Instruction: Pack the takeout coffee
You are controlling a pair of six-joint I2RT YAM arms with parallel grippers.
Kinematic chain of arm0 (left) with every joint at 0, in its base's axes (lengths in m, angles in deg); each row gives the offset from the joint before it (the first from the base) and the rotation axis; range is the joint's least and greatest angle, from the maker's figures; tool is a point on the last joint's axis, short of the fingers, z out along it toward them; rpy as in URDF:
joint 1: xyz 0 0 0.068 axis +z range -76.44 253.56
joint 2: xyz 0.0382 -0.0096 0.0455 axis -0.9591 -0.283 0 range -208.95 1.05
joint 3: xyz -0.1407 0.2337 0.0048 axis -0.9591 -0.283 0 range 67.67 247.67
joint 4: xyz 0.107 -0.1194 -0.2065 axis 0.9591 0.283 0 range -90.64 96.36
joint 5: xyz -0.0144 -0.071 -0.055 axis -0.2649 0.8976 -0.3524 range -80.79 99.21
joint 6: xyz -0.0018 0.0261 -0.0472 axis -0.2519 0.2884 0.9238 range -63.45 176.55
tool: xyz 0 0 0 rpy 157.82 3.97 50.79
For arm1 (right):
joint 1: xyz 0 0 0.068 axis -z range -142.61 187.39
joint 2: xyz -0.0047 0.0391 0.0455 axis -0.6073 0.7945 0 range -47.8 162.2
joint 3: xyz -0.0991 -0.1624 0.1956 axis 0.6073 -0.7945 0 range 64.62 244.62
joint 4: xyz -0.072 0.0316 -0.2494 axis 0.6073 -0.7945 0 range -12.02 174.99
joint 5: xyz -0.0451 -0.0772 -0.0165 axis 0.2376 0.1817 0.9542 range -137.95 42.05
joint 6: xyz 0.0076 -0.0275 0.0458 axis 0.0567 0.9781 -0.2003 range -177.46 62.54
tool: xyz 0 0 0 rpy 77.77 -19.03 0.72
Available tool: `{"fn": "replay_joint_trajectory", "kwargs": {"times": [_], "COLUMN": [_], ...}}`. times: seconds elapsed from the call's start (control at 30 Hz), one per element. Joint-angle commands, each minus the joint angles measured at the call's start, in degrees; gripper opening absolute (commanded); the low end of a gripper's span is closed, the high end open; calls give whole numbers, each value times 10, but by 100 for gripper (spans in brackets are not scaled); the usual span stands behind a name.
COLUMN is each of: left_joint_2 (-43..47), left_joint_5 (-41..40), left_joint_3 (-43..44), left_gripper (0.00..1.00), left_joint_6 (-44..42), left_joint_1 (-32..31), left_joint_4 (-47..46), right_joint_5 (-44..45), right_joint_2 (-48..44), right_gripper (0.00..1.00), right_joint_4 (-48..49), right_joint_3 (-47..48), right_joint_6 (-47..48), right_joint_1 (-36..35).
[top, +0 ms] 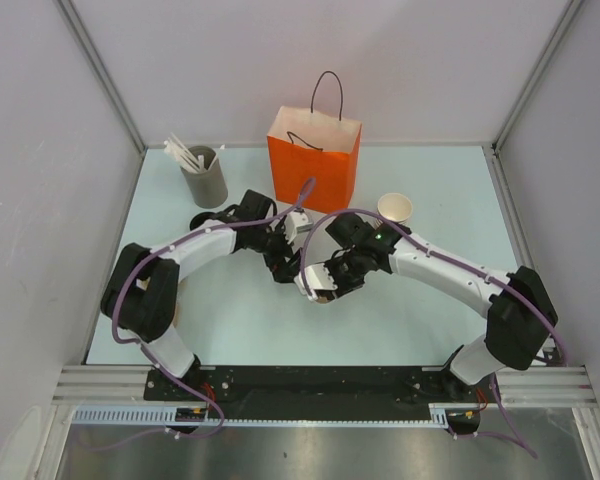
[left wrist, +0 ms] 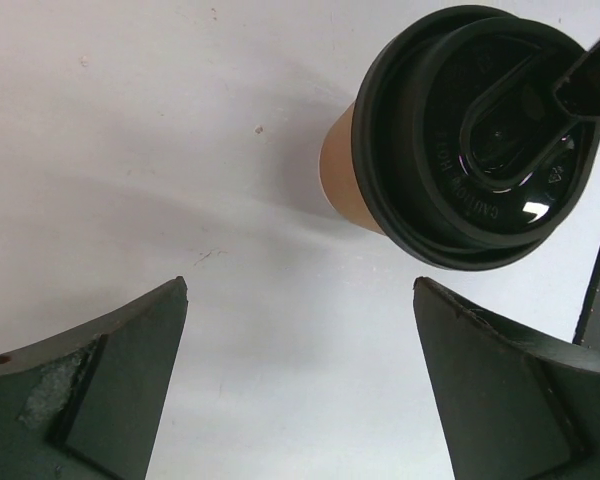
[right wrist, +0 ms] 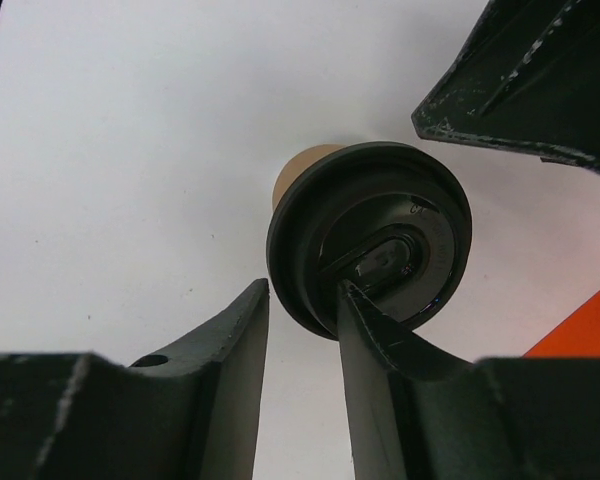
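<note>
The takeout coffee [right wrist: 370, 235], a tan paper cup under a black lid, stands upright on the white table. In the top view both grippers hide it. My right gripper [right wrist: 305, 285] [top: 318, 283] is over it with its jaws narrowed. One fingertip [right wrist: 352, 300] lies on the lid's oval recess, and the other is just outside the rim. I cannot make out whether they pinch the rim. In the left wrist view the cup [left wrist: 470, 140] is at the upper right. My left gripper [left wrist: 300, 285] [top: 283, 262] is wide open beside it and holds nothing.
An orange paper bag [top: 315, 160] stands open at the back centre. A lidless tan cup [top: 395, 208] stands to its right. A grey holder of white sticks [top: 202, 175] is at the back left. One left gripper finger [right wrist: 530, 80] hangs close beyond the lid.
</note>
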Motion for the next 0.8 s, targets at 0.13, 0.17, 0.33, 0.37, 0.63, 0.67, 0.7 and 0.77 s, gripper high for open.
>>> {"fn": "replay_joint_trajectory", "kwargs": {"times": [0.13,0.17,0.33,0.37,0.63,0.67,0.7,0.77], "left_joint_2": [38,39,49,54,82,84,89,94], "left_joint_5": [33,34,40,41,47,49,48,51], "left_joint_3": [1,1,-7,-7,-18,-20,-21,-23], "left_gripper": [99,100,100,99,99,100,99,99], "left_joint_6": [-12,-12,-17,-20,-22,-22,-22,-22], "left_joint_1": [13,14,26,28,43,44,45,45], "left_joint_4": [13,13,19,21,27,27,27,27], "right_joint_5": [10,12,12,12,61,77,84,106], "right_joint_2": [16,17,16,15,8,10,10,12], "right_gripper": [34,33,27,23,9,9,8,8], "right_joint_4": [18,19,23,26,46,47,48,50], "right_joint_3": [2,3,2,3,3,3,3,5], "right_joint_6": [7,4,-9,-18,-91,-101,-117,-131], "right_joint_1": [4,4,0,0,-33,-36,-38,-43]}}
